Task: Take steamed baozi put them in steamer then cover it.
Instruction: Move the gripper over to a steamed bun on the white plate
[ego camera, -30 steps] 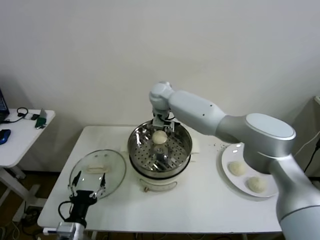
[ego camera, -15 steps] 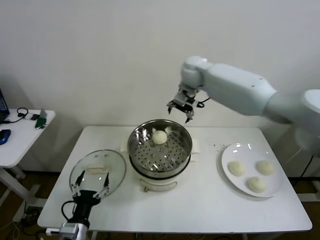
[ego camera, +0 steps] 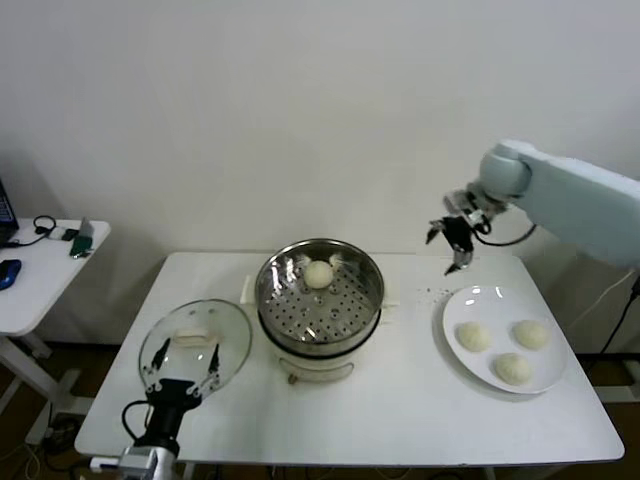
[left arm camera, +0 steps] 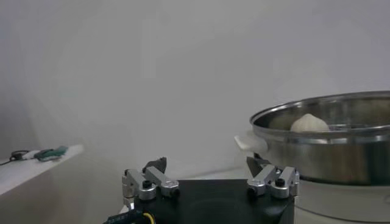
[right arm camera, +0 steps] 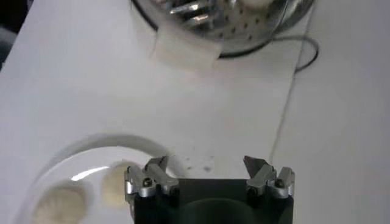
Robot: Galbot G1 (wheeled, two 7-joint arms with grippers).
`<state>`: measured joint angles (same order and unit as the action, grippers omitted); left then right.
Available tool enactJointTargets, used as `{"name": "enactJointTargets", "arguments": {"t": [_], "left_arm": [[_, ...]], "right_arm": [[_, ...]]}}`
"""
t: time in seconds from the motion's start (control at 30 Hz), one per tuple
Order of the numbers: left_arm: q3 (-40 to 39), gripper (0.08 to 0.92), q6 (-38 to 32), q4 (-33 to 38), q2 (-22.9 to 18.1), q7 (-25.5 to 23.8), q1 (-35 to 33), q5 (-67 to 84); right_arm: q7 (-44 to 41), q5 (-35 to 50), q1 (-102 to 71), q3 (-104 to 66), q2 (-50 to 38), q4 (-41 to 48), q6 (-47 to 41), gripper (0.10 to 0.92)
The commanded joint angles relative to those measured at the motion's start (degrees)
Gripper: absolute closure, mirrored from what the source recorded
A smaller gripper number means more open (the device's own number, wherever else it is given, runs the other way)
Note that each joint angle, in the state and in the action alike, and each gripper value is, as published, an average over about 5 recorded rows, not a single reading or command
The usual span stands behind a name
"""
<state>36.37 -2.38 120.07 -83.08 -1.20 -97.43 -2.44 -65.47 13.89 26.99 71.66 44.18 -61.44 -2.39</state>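
Note:
The steamer [ego camera: 268,300] stands mid-table, uncovered, with one baozi [ego camera: 319,273] on the back of its perforated tray. Three more baozi [ego camera: 473,336] [ego camera: 531,334] [ego camera: 513,368] lie on a white plate [ego camera: 460,310] at the right. In the air behind the plate's back edge, my right gripper [ego camera: 447,250] is open and empty; its wrist view shows its jaws [right arm camera: 207,163] over the plate [right arm camera: 116,146] and a baozi [right arm camera: 119,182]. The cover [ego camera: 230,345] lies flat to the left of the steamer. My left gripper [ego camera: 181,365] waits open at the cover's near edge, facing the back wall.
A second white table [ego camera: 40,270] with small items stands off to the left. The steamer's cream side handle [right arm camera: 183,49] lies between steamer and plate, and a thin cord [right arm camera: 304,55] behind the steamer. A white wall backs the table.
My right arm has lifted away from the steamer and swung right, to above the plate's back edge, leaving a baozi in the tray. The left arm has stayed put.

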Motion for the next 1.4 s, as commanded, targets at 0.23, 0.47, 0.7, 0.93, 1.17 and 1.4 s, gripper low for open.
{"name": "enactJointTargets", "arguments": {"t": [0.23, 0.47, 0.7, 0.93, 1.17, 1.4], "left_arm": [[0.0, 0.177, 0.1, 0.6, -0.6, 0.1, -0.8, -1.3], [0.0, 0.177, 0.1, 0.3, -0.9, 0.1, -0.7, -1.3], [0.1, 0.177, 0.0, 0.0, -1.0, 0.1, -0.8, -1.4], [0.3, 0.177, -0.1, -0.2, -1.0, 0.1, -0.8, -1.4], [0.4, 0.177, -0.2, -0.2, -1.0, 0.1, -1.1, -1.4], [0.3, 0.177, -0.2, -0.2, -1.2, 0.2, -1.1, -1.5]], "right_arm": [[-0.2, -10.5, -24.6, -18.7, -4.0, 8.1, -1.7, 0.203], [0.1, -12.8, -26.5, -21.7, -1.4, 11.4, -0.3, 0.203], [-0.1, -13.5, -26.8, -22.0, 0.3, 13.0, -0.1, 0.203], [-0.8, -14.5, -26.9, -22.2, 1.3, 13.8, 0.2, 0.203], [-1.7, -15.0, -27.0, -23.8, 2.6, 15.5, 1.3, 0.208], [-2.3, -15.1, -26.5, -24.9, 3.2, 17.0, 1.9, 0.284]]}}
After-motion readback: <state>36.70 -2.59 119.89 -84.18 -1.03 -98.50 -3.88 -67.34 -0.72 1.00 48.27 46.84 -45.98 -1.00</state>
